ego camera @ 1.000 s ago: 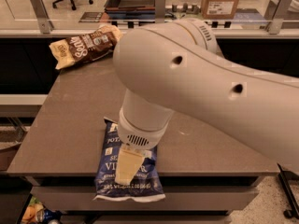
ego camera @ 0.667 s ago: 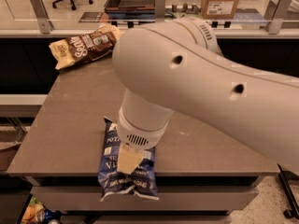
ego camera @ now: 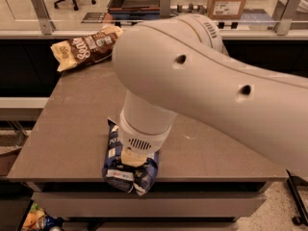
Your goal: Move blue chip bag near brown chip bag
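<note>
Packets (ego camera: pixel 36 220) in bright colours show below the table's (ego camera: pixel 77 119) near left corner; we cannot tell what holds them. On the near edge lies the blue chip bag (ego camera: pixel 126 174), long axis running near to far, its near end overhanging. The gripper (ego camera: pixel 134 160) sits straight down on its middle, and we judge it clamped: foil bunches around the one tan pad (ego camera: pixel 129 156) we see. From there the brown chip bag (ego camera: pixel 86 49) lies well apart, away and to the left, at the far left corner. Beyond, a closed cardboard box (ego camera: pixel 228 1) hides its contents.
</note>
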Controlling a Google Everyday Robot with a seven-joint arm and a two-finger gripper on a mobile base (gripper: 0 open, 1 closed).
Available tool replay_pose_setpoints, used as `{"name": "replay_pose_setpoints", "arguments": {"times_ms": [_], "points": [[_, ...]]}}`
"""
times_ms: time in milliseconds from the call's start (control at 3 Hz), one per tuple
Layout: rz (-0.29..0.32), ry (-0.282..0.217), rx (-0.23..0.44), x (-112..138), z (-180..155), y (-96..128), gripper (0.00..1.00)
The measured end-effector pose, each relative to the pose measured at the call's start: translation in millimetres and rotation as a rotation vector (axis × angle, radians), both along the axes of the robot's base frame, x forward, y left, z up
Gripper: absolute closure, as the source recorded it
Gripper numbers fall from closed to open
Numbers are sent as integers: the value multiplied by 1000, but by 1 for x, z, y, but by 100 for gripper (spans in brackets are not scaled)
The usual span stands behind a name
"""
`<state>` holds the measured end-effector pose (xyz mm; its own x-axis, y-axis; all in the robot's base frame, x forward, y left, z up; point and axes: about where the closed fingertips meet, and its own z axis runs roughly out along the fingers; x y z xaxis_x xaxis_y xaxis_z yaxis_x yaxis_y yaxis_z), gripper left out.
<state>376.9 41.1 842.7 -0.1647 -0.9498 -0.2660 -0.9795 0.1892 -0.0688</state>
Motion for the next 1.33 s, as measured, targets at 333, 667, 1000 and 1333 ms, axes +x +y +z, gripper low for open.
{"name": "replay_pose_setpoints", "arguments": {"times_ms": [333,667,1000,1333], "points": [[0,0,0,0,0,0,100],[-14,-29,-31,13,13,-8,100],[-28,-94,-54,32,27,-21,100],[-19,-167,-75,49,43,-30,100]]}}
